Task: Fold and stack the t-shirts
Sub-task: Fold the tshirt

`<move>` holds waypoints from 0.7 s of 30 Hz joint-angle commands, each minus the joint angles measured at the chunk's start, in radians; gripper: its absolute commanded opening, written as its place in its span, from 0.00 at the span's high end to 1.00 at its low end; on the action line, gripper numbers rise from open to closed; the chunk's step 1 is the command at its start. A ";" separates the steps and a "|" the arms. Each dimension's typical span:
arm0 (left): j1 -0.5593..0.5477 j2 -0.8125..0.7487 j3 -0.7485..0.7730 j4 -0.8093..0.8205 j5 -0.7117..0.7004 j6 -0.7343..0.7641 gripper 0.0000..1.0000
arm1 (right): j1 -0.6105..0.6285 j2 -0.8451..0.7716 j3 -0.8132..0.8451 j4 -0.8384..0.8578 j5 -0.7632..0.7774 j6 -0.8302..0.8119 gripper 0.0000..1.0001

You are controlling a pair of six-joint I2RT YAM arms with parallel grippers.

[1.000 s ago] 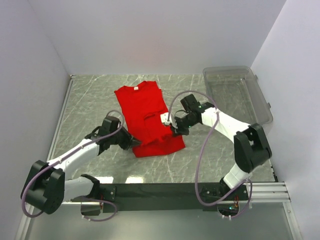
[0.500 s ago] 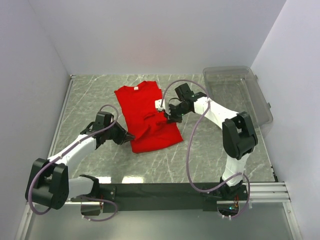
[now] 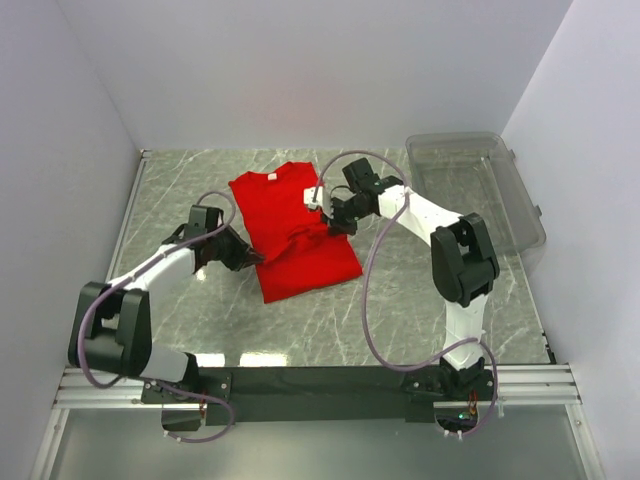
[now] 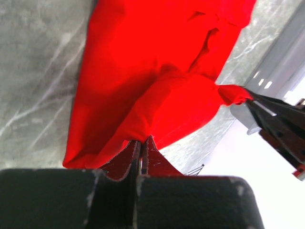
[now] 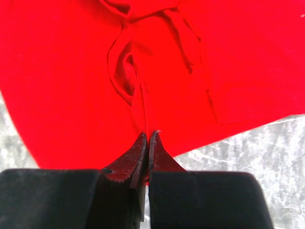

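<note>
The red t-shirt lay on the grey marbled table, left of centre and toward the far side. Its collar pointed to the far wall, with the small white neck label showing. The left gripper was at the shirt's left edge near its near end, fingers clamped tight on a pinch of red cloth, as the left wrist view showed. The right gripper was at the shirt's right edge about midway along, its jaws likewise clenched on a thin fold of the fabric. Between the two grips the cloth was doubled over and rumpled, with creases across the middle, while the far half lay flat. The clear plastic bin sat at the far right corner, apart from the shirt.
</note>
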 commanded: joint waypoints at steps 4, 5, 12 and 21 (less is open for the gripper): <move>0.006 0.047 0.045 0.028 0.023 0.043 0.99 | -0.007 0.038 0.094 0.050 0.002 0.059 1.00; 0.008 0.047 0.047 0.030 0.025 0.045 1.00 | -0.005 0.047 0.098 0.051 0.003 0.061 1.00; 0.029 0.059 0.059 0.022 0.017 0.060 1.00 | -0.007 0.072 0.131 0.070 0.026 0.078 1.00; 0.037 0.117 0.096 0.030 0.023 0.075 1.00 | -0.007 0.104 0.174 0.076 0.055 0.105 1.00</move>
